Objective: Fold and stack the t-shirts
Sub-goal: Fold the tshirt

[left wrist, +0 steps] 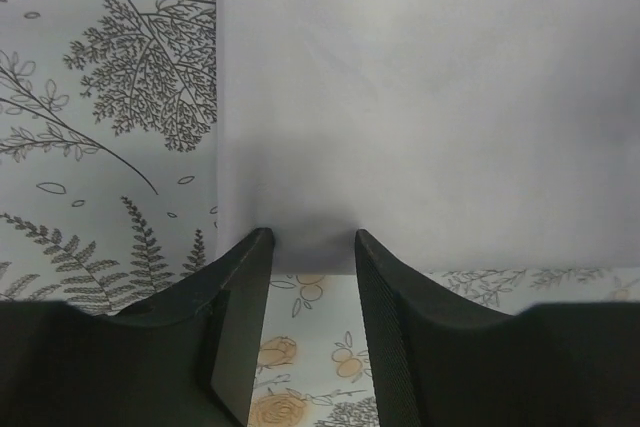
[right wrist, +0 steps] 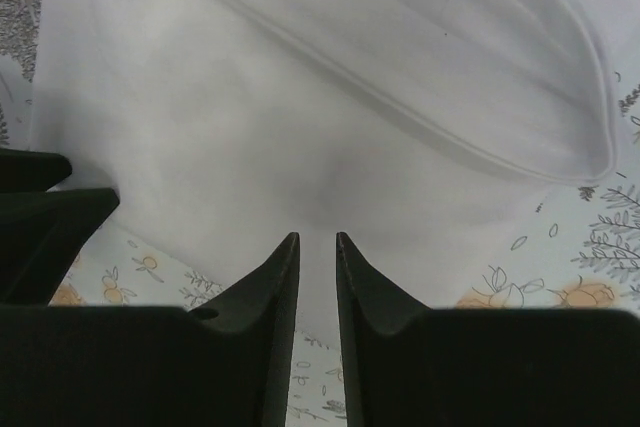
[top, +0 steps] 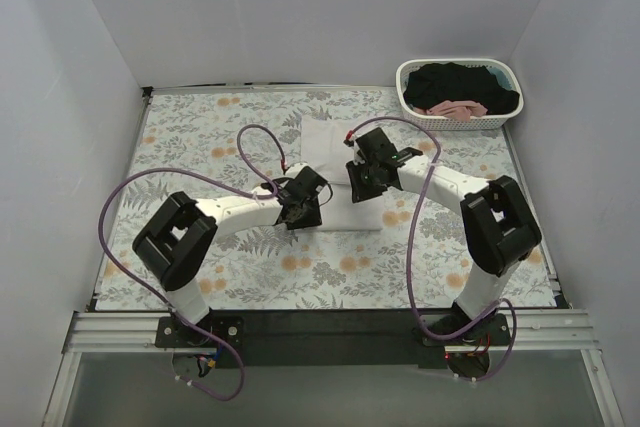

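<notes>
At the near left corner of the white t-shirt (left wrist: 430, 97), the left gripper (left wrist: 310, 242) stands released, its jaws plainly apart. The shirt's near edge runs across the gap between them, and no cloth is caught. The right gripper (right wrist: 314, 239) is low over the near part of the same shirt with its jaws drawn almost together, only a narrow slit between them. White cloth shows through the slit, but whether any is pinched cannot be told. The left gripper's dark fingers appear at the left margin of the right wrist view, so the two tools work close beside one another. The shirt lies flat as a smooth upright rectangle in the middle of the floral tablecloth (top: 200, 147), with a seamed layer doubled over its far right side. This points to side folds already made. At the far right corner, well apart, the white lattice basket (top: 500, 72) holds a black t-shirt (top: 455, 82) and a pink t-shirt (top: 455, 107), both unfolded. Judgement: the step in hand is taking hold of the near hem for the cross fold. The next move calls for both grippers to close on all layers at matching points. They should then lift evenly and carry the hem to the far edge without dragging the layers askew.
</notes>
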Robot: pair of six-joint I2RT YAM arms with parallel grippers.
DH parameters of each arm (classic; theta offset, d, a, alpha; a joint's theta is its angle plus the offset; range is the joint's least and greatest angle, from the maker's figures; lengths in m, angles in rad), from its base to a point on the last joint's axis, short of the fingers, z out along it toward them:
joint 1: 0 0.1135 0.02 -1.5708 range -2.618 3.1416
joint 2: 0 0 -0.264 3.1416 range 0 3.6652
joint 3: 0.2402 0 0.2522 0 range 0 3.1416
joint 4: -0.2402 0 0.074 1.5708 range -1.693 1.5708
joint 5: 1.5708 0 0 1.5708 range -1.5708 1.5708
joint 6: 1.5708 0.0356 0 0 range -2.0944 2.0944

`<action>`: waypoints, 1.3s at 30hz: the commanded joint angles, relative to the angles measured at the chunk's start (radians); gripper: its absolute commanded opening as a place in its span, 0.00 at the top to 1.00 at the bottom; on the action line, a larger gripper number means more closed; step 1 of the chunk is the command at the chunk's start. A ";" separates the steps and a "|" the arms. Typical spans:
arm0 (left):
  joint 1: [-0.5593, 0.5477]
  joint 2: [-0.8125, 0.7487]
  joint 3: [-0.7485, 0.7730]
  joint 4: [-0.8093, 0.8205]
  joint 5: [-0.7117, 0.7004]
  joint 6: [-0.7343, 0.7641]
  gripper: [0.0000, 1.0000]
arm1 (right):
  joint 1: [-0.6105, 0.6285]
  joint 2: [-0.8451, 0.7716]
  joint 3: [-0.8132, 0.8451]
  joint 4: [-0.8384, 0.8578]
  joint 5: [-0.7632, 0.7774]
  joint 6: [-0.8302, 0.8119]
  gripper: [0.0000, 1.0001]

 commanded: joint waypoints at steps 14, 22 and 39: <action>-0.014 -0.149 -0.199 -0.020 0.053 -0.096 0.62 | -0.121 0.310 0.421 0.072 0.035 -0.050 0.72; -0.012 -0.322 -0.188 0.057 0.010 -0.165 0.62 | -0.169 0.032 0.134 0.214 -0.334 0.031 0.62; 0.137 -0.361 -0.627 0.583 0.311 -0.335 0.65 | -0.265 -0.126 -0.798 1.023 -0.803 0.335 0.52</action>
